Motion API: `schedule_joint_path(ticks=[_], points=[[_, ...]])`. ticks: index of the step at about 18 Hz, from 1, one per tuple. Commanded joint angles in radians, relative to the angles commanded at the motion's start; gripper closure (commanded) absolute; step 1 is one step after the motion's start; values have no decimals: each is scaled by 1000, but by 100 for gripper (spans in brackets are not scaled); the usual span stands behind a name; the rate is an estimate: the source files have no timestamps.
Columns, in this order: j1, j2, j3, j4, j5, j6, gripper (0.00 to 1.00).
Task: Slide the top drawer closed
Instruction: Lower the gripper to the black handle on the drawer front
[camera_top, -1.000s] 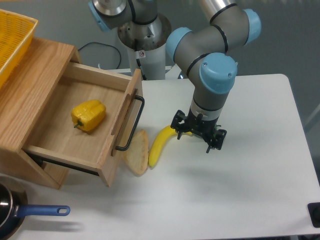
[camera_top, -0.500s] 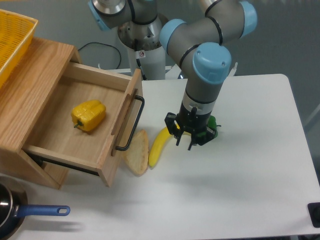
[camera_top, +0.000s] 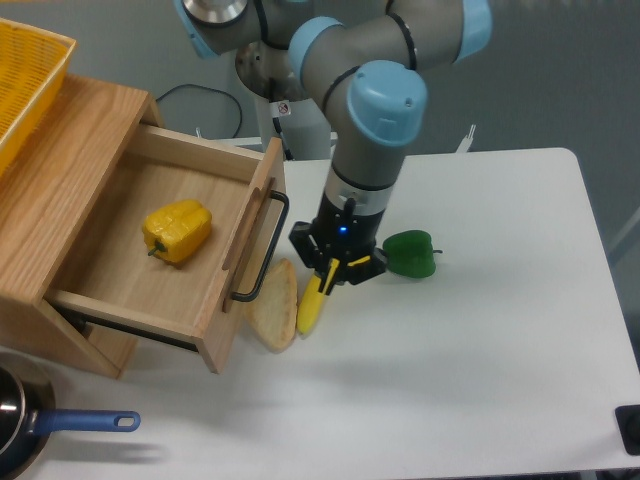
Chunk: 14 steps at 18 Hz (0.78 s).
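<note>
Camera view: top drawer (camera_top: 160, 250) is wide open, left of our gripper (camera_top: 334, 262), which hangs over the banana (camera_top: 311, 303). Jaw state: nearly closed, empty. We judge this the approach step; next we push the handle (camera_top: 262, 247) leftward.

Robotics lab: UR5e arm (camera_top: 380, 110) on pedestal behind white table (camera_top: 500, 330), grey floor, toy food props.
</note>
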Motion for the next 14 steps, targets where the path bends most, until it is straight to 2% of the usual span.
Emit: schedule_joint_path(ticks=[8, 14], points=[[-40, 9, -3, -2, -2, -40, 83], [-43, 17, -5, -9, -3, -41, 83]])
